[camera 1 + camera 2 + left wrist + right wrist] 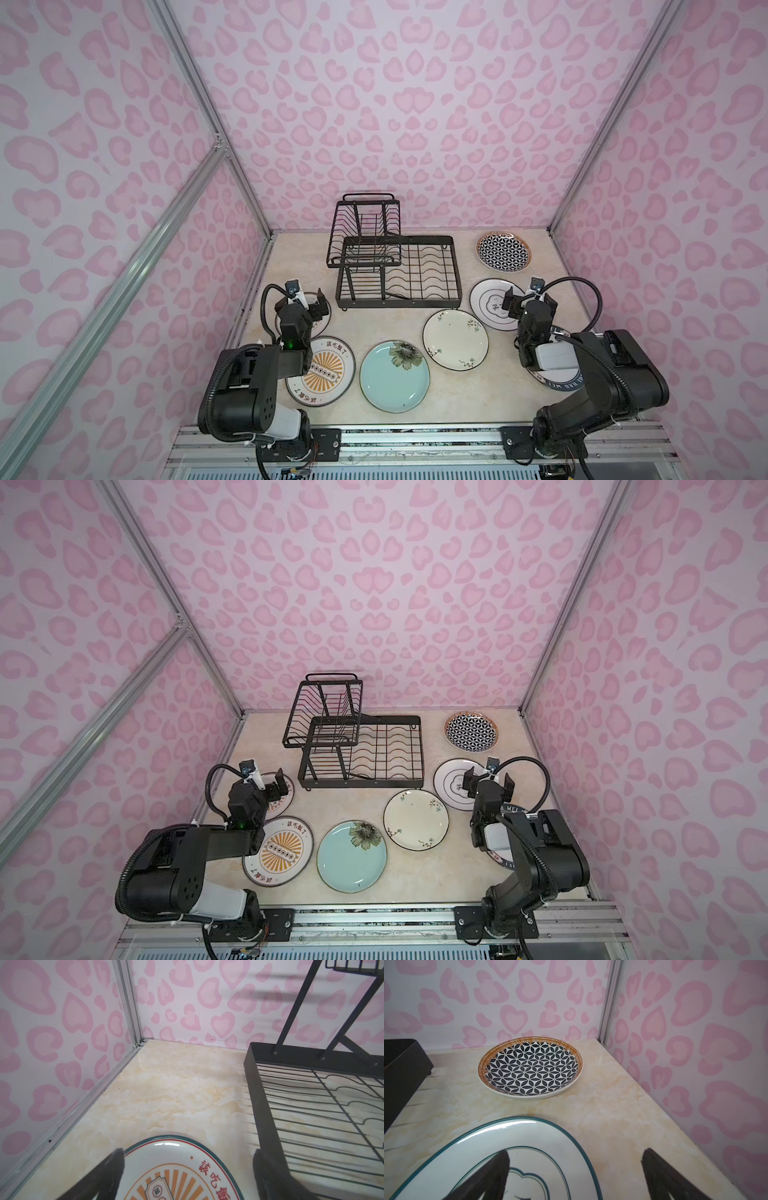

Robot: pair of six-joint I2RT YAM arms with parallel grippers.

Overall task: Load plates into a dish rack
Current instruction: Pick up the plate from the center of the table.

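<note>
Pink heart-print walls (395,104) close the marbled surface (457,399) on its left, far and right sides, with aluminium posts (610,1001) in the far corners and a metal rail (415,440) along the near edge. One black wire dish rack (415,302) stands at far centre, its raised upper basket (361,262) over the left half. A bare strip runs between its left side and the left wall, and another bare patch lies near, between the pale teal plate (394,382) and the right arm. Seven plates lie flat on the surface, all outside the rack: the geometric plate (503,252) near the far right corner, clear of both walls; the cloud-outline plate (484,316) nearer on the right; the cream sprigged plate (455,339) just on the near side of the rack's right end; the pale teal plate beside it; the near sunburst plate (328,374) just left of that; the far sunburst plate (325,322) between it and the rack's left corner; and the lettered-rim plate (555,383), mostly hidden under the right arm. The two hands are spread wide and hold nothing: the left hand (311,300) hangs over the far sunburst plate's far rim, the right hand (528,300) over the cloud-outline plate's right edge, one fingertip above the plate and one above bare surface.
</note>
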